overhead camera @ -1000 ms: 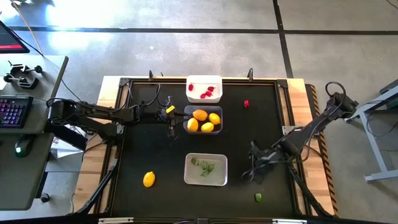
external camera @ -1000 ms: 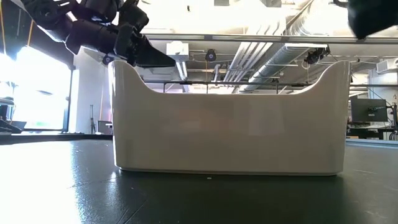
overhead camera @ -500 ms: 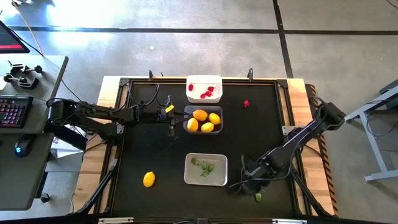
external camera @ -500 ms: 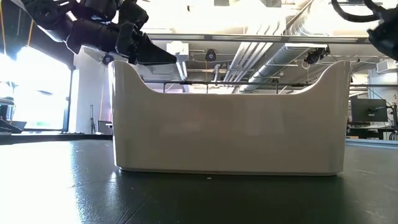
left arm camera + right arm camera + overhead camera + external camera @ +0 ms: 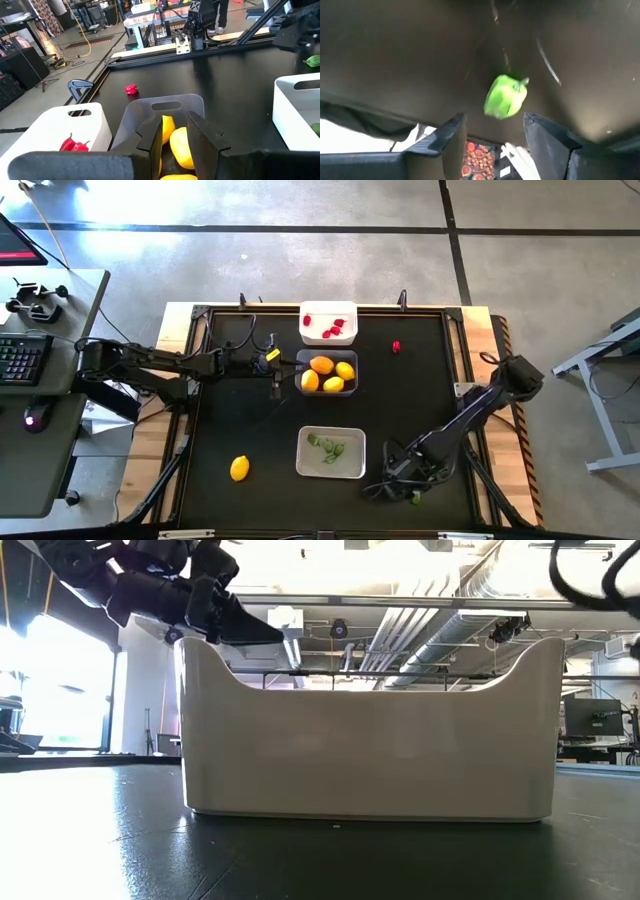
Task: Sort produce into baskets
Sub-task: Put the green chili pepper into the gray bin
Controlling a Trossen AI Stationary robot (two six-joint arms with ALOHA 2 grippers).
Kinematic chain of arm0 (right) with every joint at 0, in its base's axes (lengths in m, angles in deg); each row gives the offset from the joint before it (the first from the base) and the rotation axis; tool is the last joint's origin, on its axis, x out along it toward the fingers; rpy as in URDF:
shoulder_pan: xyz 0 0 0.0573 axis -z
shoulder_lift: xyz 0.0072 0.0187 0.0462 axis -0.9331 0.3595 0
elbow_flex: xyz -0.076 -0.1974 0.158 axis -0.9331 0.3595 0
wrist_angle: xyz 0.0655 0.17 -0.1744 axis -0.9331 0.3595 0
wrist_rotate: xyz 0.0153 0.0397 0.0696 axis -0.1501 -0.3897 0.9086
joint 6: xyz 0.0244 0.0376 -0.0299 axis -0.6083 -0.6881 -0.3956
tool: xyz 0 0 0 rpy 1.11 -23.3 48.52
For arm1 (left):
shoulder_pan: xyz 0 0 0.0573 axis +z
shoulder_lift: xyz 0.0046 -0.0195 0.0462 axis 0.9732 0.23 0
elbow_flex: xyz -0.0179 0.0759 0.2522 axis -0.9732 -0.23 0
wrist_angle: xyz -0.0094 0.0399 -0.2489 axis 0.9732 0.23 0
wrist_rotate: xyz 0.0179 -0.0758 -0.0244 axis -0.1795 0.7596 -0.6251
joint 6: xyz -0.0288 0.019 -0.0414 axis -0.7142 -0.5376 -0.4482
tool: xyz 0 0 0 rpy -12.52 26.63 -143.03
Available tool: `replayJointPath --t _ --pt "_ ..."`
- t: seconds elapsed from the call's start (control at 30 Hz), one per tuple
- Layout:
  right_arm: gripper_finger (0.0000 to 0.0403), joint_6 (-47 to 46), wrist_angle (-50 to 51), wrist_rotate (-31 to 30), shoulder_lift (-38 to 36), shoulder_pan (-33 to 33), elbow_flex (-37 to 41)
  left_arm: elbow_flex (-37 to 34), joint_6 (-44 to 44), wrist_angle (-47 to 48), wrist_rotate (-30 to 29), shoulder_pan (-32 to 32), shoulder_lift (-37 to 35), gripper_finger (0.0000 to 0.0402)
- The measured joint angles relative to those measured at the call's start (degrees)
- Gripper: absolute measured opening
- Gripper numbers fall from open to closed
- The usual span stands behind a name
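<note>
Right hand (image 5: 405, 480): low over the black bench (image 5: 250, 420) at lower right of the high view, fingers spread wide, a green piece (image 5: 505, 96) lying between them, not yet gripped.
Left hand (image 5: 277, 372): fingers narrowly parted, empty, at the left rim of the central lemon basket (image 5: 327, 356).
Loose produce: one lemon (image 5: 239, 468) lower left; one red pepper (image 5: 396, 347) upper right.

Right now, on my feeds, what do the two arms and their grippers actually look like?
Both arms are dark, slim and jointed. The left gripper has two flat, blocky, dark grey fingers with angular edges, and in the high view a small yellow mark sits at that arm's wrist. The right gripper has the same dark, flat fingers. Thin black cables loop beside the right arm's upper joint.
</note>
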Motion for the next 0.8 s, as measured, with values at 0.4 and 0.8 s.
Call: replayJointPath --t 0.4,0.8 --pt "0.0185 0.6 -2.0 0.5 4.6 0.0 0.0 0.0 -0.1 1.2 0.0 0.0 0.0 0.0074" --pt "0.008 7.4 -5.1 0.5 5.5 0.0 0.0 0.0 -0.1 1.2 -0.2 0.0 0.0 0.0074"
